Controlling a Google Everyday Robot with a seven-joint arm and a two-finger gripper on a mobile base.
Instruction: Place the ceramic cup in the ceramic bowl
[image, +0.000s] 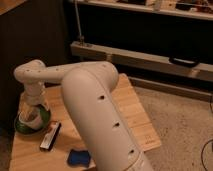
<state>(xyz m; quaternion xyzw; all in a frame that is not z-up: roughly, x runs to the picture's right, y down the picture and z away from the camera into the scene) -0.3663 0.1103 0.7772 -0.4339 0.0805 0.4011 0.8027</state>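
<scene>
The green ceramic bowl (21, 127) sits at the left edge of the wooden table (132, 112). The pale ceramic cup (31, 118) stands upright inside the bowl, low in its middle. My gripper (33, 108) hangs straight down from the white wrist directly over the cup, its tip at the cup's rim. My thick white arm (95, 115) crosses the middle of the view and hides part of the table.
A flat black and white bar-shaped object (50, 136) lies just right of the bowl. A blue pad (78, 157) lies near the table's front edge. A dark wall stands to the left and a long grey shelf rail (150, 61) runs behind the table.
</scene>
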